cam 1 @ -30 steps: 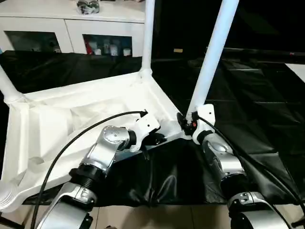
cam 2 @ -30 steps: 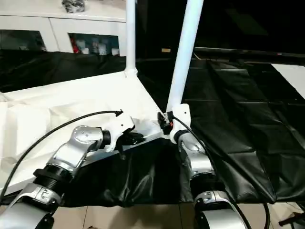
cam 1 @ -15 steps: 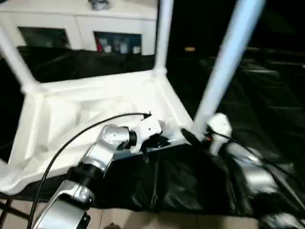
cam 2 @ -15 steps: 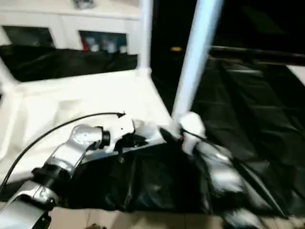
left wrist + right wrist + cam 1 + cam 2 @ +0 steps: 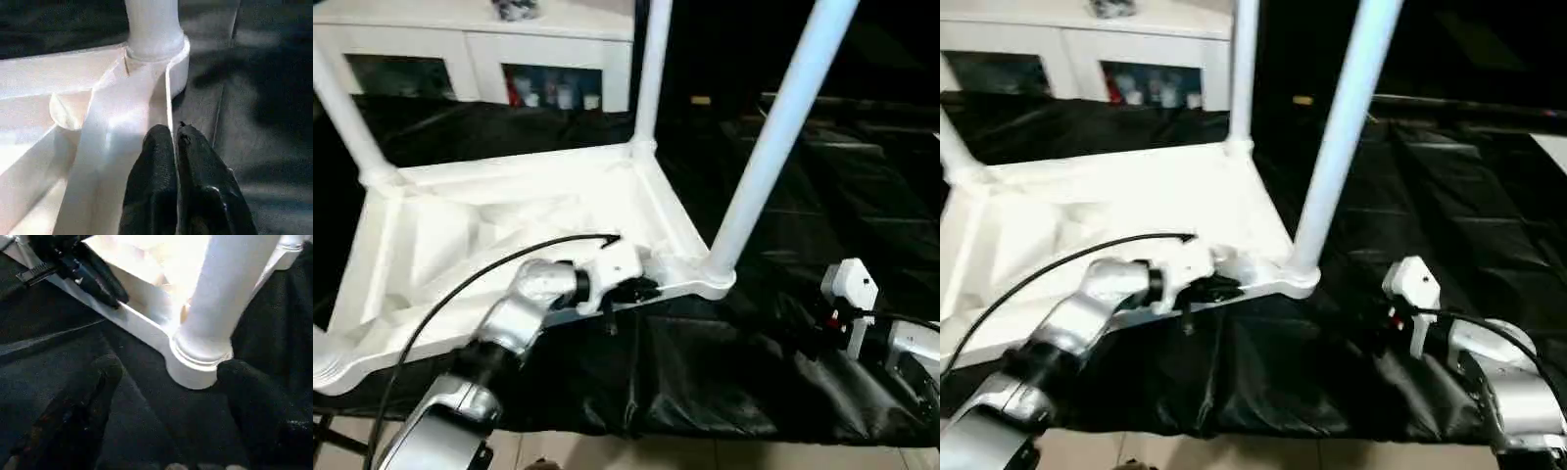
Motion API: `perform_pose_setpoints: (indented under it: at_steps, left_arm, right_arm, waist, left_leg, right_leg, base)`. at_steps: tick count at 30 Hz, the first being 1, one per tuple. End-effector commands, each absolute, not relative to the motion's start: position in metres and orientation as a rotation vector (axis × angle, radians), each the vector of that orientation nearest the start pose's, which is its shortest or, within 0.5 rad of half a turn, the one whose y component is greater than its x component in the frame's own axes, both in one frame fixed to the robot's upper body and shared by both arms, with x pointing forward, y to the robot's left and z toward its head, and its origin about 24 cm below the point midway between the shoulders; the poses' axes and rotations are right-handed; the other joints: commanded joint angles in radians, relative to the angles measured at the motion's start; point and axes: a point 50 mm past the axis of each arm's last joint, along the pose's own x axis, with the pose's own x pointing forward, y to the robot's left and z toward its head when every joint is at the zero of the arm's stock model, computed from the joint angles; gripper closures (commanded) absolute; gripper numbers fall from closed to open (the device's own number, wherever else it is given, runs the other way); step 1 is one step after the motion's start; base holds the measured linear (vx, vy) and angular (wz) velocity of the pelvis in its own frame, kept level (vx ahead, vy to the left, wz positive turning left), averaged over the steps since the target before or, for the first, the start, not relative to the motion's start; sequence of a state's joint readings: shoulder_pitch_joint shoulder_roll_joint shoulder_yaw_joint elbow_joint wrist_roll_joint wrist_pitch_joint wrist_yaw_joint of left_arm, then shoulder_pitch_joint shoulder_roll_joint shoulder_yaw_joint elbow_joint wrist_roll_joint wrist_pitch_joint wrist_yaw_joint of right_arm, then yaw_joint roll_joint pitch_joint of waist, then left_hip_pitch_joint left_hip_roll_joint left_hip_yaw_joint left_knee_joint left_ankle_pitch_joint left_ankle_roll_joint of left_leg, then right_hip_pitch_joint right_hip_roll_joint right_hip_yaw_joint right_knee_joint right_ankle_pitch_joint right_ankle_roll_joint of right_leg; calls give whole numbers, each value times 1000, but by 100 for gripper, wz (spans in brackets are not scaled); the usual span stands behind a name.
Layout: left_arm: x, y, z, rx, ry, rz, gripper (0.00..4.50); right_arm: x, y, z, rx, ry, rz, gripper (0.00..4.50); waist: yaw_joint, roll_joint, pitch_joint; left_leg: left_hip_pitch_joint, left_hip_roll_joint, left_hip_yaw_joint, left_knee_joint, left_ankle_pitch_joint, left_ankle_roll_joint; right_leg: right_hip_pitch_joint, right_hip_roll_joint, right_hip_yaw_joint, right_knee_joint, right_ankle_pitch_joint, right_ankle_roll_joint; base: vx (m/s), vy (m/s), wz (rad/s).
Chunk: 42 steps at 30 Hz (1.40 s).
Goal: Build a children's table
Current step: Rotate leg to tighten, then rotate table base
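Observation:
The white tabletop [image 5: 460, 235] lies upside down on black cloth, ribbed underside up. White legs stand in its sockets: one at the near right corner [image 5: 773, 137], one at the far right [image 5: 651, 78], one at the far left [image 5: 337, 108]. My left gripper [image 5: 173, 139] is shut on the tabletop's near rim, a little left of the near right socket [image 5: 156, 49]. My right gripper [image 5: 170, 367] is open, its fingers [image 5: 98, 382] spread wide. It hovers over the cloth just short of that corner socket [image 5: 200, 367], touching nothing. In the head view it sits right of the corner [image 5: 798, 338].
A white cabinet [image 5: 470, 59] with glass-fronted compartments stands behind the work surface, a shiny object [image 5: 517, 8] on top. Black cloth [image 5: 862, 196] covers the surface out to the right. The cloth's front edge [image 5: 636, 431] runs just below my arms.
My right gripper has let go of the near right leg and drawn back to the right, fingers now apart. The left gripper stays on the rim. The camera has shifted.

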<state>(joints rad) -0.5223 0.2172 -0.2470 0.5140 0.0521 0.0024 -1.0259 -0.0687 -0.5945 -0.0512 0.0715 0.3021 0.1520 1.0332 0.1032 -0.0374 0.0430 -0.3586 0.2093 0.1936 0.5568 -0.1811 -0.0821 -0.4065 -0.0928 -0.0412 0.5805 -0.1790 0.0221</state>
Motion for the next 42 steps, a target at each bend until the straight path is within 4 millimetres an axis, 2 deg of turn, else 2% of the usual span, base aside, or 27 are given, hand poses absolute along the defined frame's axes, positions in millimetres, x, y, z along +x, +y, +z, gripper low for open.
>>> perform_pose_setpoints:
  at_steps: [1, 2, 3, 5, 6, 8, 9, 10, 12, 14, 16, 17, 18, 19, 21, 22, 24, 25, 26, 27, 29, 30, 31, 35, 36, 38, 42]
  left_arm:
    - [307, 91, 67, 294, 180, -1279, 384]
    - [305, 95, 72, 275, 186, -1288, 384]
    - [301, 100, 76, 253, 195, -1297, 384]
    - [293, 110, 82, 222, 227, -1309, 353]
    - [288, 114, 85, 213, 246, -1317, 353]
    - [280, 123, 87, 200, 281, -1337, 337]
    - [271, 132, 89, 188, 315, -1337, 337]
    - [264, 139, 90, 181, 341, -1333, 326]
    - [251, 155, 91, 174, 387, -1296, 303]
    - [240, 166, 90, 175, 420, -1255, 298]
    - [223, 181, 85, 173, 490, -1197, 282]
    - [220, 184, 84, 171, 506, -1184, 267]
    - [220, 184, 84, 171, 506, -1184, 261]
    - [212, 192, 79, 188, 552, -1140, 258]
    - [210, 195, 77, 200, 566, -1116, 238]
    - [211, 199, 74, 235, 584, -1065, 220]
    - [216, 201, 72, 271, 576, -1011, 219]
    - [218, 202, 73, 276, 570, -986, 199]
    - [219, 202, 73, 277, 566, -976, 199]
    - [224, 202, 75, 295, 551, -938, 199]
    - [231, 203, 75, 353, 521, -870, 177]
    - [231, 203, 75, 353, 521, -870, 171]
    - [234, 202, 74, 372, 492, -834, 163]
    - [240, 200, 72, 398, 424, -731, 139]
    - [240, 200, 72, 398, 424, -731, 131]
    - [241, 199, 73, 404, 396, -705, 121]
    - [242, 199, 73, 373, 308, -600, 97]
  right_arm:
    - [245, -216, 67, -174, 232, 963, 83]
    - [247, -209, 65, -165, 222, 962, 83]
    - [250, -201, 63, -151, 214, 959, 83]
    - [255, -186, 58, -125, 203, 954, 83]
    - [257, -180, 56, -111, 199, 959, 83]
    - [260, -171, 52, -105, 201, 960, 83]
    - [264, -161, 49, -87, 197, 965, 83]
    - [267, -154, 47, -77, 195, 963, 83]
    - [275, -140, 45, -54, 183, 941, 83]
    - [282, -131, 45, -35, 176, 909, 83]
    - [294, -124, 42, -42, 180, 825, 83]
    - [297, -123, 41, -52, 180, 800, 83]
    - [297, -123, 41, -52, 180, 800, 83]
    - [306, -120, 41, -41, 178, 739, 83]
    - [309, -118, 42, -30, 174, 719, 83]
    - [315, -116, 44, -12, 163, 692, 83]
    - [320, -115, 45, -5, 159, 650, 83]
    - [322, -115, 46, 0, 156, 634, 83]
    - [323, -115, 46, 4, 155, 628, 83]
    - [327, -118, 47, 13, 154, 585, 83]
    - [338, -130, 48, 6, 150, 450, 83]
    - [338, -130, 48, 6, 150, 450, 83]
    - [343, -139, 48, 3, 148, 379, 83]
    - [351, -156, 49, -27, 155, 295, 83]
    - [351, -156, 49, -27, 155, 295, 83]
    - [353, -159, 49, -46, 155, 290, 83]
    - [358, -167, 54, -70, 146, 273, 83]
  waist:
    - [8, -9, -58]
    - [5, -12, -57]
    - [4, -11, -59]
    - [0, -7, -64]
    - [-4, -9, -64]
    - [-4, -5, -61]
    - [-6, -3, -58]
    - [-7, -5, -48]
    - [-10, 5, -42]
    - [-14, 4, -35]
    - [-13, 6, -31]
    - [-14, 4, -27]
    - [-14, 7, -28]
    - [-6, 7, -26]
    - [-11, 8, -23]
    - [-7, 4, -25]
    - [-8, 7, -24]
    - [-8, 7, -25]
    - [-8, 5, -26]
    - [-7, -1, -28]
    - [-8, 2, -31]
    - [-5, 3, -33]
    - [-6, 0, -34]
    - [-5, 0, -39]
    - [-5, 3, -41]
    - [-4, -2, -40]
    - [0, -4, -39]
  left_leg:
    - [2, 26, -6, -52, -168, 89]
    - [-2, 25, -6, -50, -141, 96]
    - [-1, 26, -6, -50, -129, 98]
    - [3, 23, -3, -43, -84, 106]
    - [-2, 20, -3, -40, -67, 111]
    - [0, 20, 1, -39, -66, 114]
    - [2, 19, 2, -41, -93, 109]
    - [-3, 19, 2, -48, -129, 97]
    - [3, 23, -3, -58, -216, 47]
    - [4, 23, -5, -64, -268, 18]
    - [12, 24, -4, -65, -293, 2]
    - [5, 20, -4, -69, -290, -4]
    - [8, 21, -5, -70, -291, -9]
    - [24, 22, 1, -66, -296, -11]
    - [11, 19, -3, -71, -306, -16]
    - [14, 19, -3, -69, -303, -17]
    - [10, 19, -5, -71, -293, -20]
    - [9, 17, -6, -70, -280, -27]
    - [8, 16, -6, -69, -274, -27]
    - [9, 16, -5, -68, -265, -25]
    - [8, 14, -5, -64, -226, -27]
    - [9, 13, -4, -63, -216, -28]
    - [7, 11, -2, -59, -193, -25]
    - [3, 8, -1, -52, -150, -12]
    - [3, 8, -1, -51, -150, -11]
    - [1, 7, 0, -48, -162, 0]
    - [1, 10, 0, -47, -194, 6]
  right_leg:
    - [42, -42, 27, -56, -188, -192]
    - [44, -38, 25, -46, -117, -218]
    - [46, -38, 24, -41, -90, -230]
    - [44, -33, 23, -28, 0, -272]
    - [46, -30, 24, -24, 27, -277]
    - [43, -29, 24, -21, 43, -286]
    - [42, -28, 25, -27, 7, -281]
    - [39, -29, 26, -32, -44, -272]
    - [35, -34, 27, -38, -173, -244]
    - [31, -32, 28, -46, -249, -224]
    - [22, -31, 32, -49, -272, -211]
    - [25, -28, 32, -51, -290, -196]
    - [24, -27, 32, -50, -295, -191]
    - [10, -22, 35, -56, -281, -185]
    - [19, -23, 35, -52, -287, -183]
    - [17, -23, 36, -51, -285, -170]
    - [19, -23, 36, -50, -277, -160]
    - [21, -23, 35, -46, -255, -156]
    - [23, -23, 36, -45, -244, -155]
    - [24, -23, 35, -44, -232, -155]
    - [25, -22, 34, -36, -182, -165]
    - [26, -24, 34, -35, -173, -165]
    - [28, -21, 34, -31, -136, -168]
    - [35, -19, 31, -22, -51, -184]
    - [36, -20, 31, -21, -48, -186]
    - [37, -20, 32, -24, -64, -186]
    - [35, -23, 32, -29, -116, -184]
  base:
    - [0, 0, 0]
    - [0, 0, 0]
    - [0, 0, 0]
    - [0, 0, 0]
    - [0, 0, 0]
    - [0, 0, 0]
    - [0, 0, 0]
    - [0, 0, 0]
    - [0, 0, 0]
    - [0, 0, 0]
    - [0, 0, 0]
    - [0, 0, 0]
    - [0, 0, 0]
    - [0, 0, 0]
    - [0, 0, 0]
    - [0, 0, 0]
    - [0, 0, 0]
    - [0, 0, 0]
    - [0, 0, 0]
    - [0, 0, 0]
    - [0, 0, 0]
    - [0, 0, 0]
    - [0, 0, 0]
    - [0, 0, 0]
    - [0, 0, 0]
    - [0, 0, 0]
    - [0, 0, 0]
